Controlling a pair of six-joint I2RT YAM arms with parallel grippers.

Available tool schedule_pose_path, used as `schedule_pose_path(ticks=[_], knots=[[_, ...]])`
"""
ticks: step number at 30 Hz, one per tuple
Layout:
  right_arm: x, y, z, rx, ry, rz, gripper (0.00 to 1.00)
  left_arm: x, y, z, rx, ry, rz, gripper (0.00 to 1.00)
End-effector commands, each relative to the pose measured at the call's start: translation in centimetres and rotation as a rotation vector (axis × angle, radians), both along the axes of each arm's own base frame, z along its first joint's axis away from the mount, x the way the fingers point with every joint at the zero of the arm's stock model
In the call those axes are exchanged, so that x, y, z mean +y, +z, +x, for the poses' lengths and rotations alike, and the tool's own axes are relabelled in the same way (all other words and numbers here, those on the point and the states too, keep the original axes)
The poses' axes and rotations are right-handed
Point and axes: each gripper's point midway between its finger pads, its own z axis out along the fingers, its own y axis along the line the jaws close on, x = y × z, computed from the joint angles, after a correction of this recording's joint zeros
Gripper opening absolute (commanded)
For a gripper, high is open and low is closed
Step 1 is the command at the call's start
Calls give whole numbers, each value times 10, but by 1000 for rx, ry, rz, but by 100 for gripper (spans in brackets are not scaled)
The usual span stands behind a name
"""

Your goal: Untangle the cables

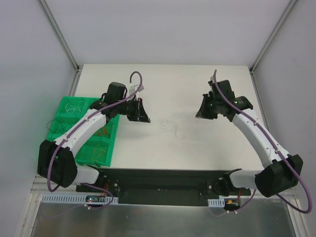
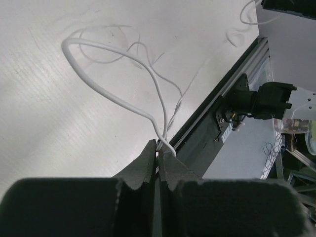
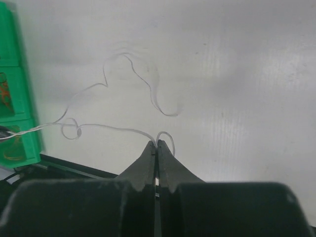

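Thin white cables (image 1: pixel 173 123) hang in a loose, curly tangle over the middle of the white table, between my two grippers. My left gripper (image 1: pixel 146 118) is shut on a white cable; in the left wrist view the strand (image 2: pixel 98 64) loops out from the closed fingertips of that gripper (image 2: pixel 159 147). My right gripper (image 1: pixel 199 116) is shut on a white cable too; in the right wrist view a strand (image 3: pixel 113 127) runs left from the tips of that gripper (image 3: pixel 156 144) and a short loop curls beside them. Another curly strand (image 3: pixel 148 89) lies beyond. I see no black or orange strand in the tangle.
A green compartment tray (image 1: pixel 66 106) stands at the table's left edge with thin wires in its cells; it also shows in the right wrist view (image 3: pixel 19 98). A black rail (image 1: pixel 163 180) runs along the near edge. Grey walls enclose the table.
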Motion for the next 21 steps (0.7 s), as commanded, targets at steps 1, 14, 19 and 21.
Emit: schedule_pose_path(ticks=[1,14,19,21], knots=[[-53,-5,-11,51,-91,-195,0,16,-2,2,-27,65,56,0],[-128,-7,-14,126,-256,-415,0,37,-10,6,-21,145,116,0],[-105,10,-3,32,-129,-283,0,33,-2,8,-3,124,83,0],[-65,7,-7,56,16,-102,5,27,1,8,29,107,56,0]])
